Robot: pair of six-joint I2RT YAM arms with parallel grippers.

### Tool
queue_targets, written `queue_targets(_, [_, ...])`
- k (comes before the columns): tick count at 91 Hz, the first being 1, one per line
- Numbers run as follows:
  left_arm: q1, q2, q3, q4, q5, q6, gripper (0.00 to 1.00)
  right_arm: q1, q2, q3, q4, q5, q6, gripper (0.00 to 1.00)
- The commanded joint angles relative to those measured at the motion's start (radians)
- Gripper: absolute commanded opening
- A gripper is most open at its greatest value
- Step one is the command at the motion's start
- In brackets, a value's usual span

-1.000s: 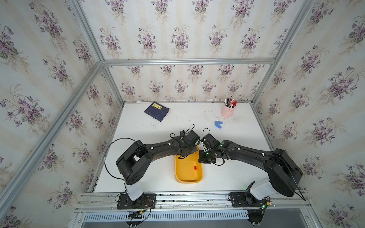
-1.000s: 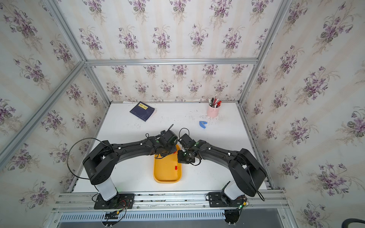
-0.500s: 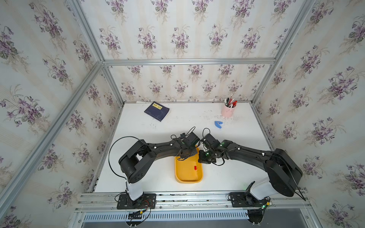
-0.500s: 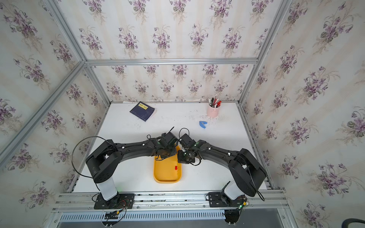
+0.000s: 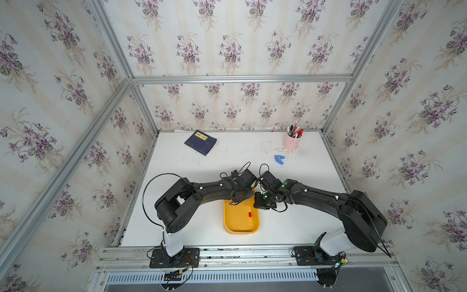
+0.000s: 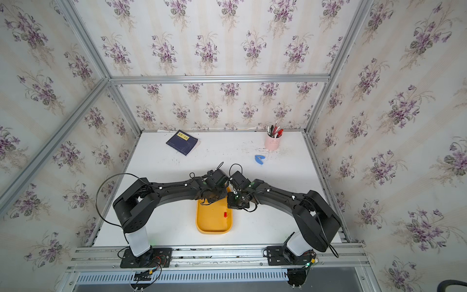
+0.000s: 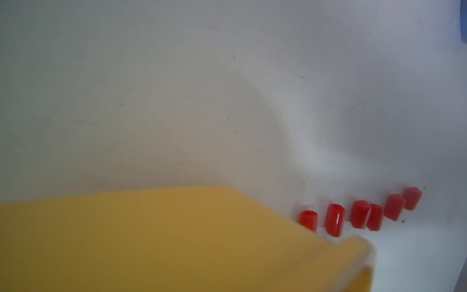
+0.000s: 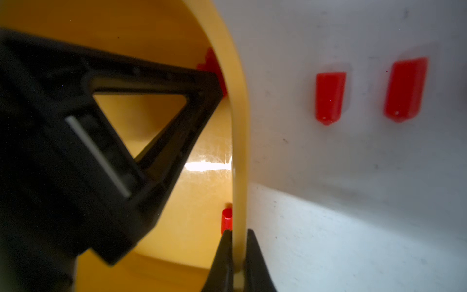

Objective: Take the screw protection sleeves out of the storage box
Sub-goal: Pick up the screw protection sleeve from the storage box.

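so not much is changing over the last second: the left arm [image 5: 209,189] is only creeping its elbow a touch closer to the shallow yellow-orange plastic storage box [image 5: 240,229], and the left jaws are staying parked over the box's far end, same spot as before. the tiny bright red plastic screw protection sleeve [image 5: 250,214] lying loose inside, near the wall on the right arm's side, isn't budging either. so i'm reading this as a pick still being worked on, not one that's done. the left jaws are sitting pressed nearly together. in the right wrist view their black tip is poking into the box's far corner, right up against more red [image 8: 211,63], maybe one sleeve, maybe a couple bunched up, and i can't tell whether they're actually pinching any of it. the right jaws are pinching the box's rim between them, steadying it i'm guessing. contents-wise, the box is still holding at least those two sleeves, while six more [image 7: 334,220] are lying in a rough row on the white worktop [image 5: 202,172] just beside it, so the job's looking well along but not finished. the pink cup [image 5: 292,144] at the back is holding red and black pens [image 5: 296,131], and nobody's touching that.
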Motion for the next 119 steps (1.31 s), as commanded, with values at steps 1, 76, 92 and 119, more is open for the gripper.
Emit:
queue_targets(1, [-0.001, -0.006, -0.002, -0.037, -0.065, 0.008, 0.13, 0.003, 0.001, 0.0, -0.026, -0.001, 0.002, 0.0])
queue_targets(76, [0.004, -0.241, 0.014, -0.162, -0.016, 0.329, 0.1, 0.004, -0.01, -0.006, -0.03, 0.014, -0.002, 0.0])
queue_targets(92, [0.05, -0.385, 0.005, -0.27, -0.002, 0.447, 0.09, 0.003, -0.004, -0.006, -0.026, 0.01, -0.004, 0.0])
queue_targets(119, [0.218, -0.637, -0.067, -0.4, 0.052, 0.626, 0.12, 0.003, -0.003, -0.002, -0.03, 0.012, -0.007, 0.0])
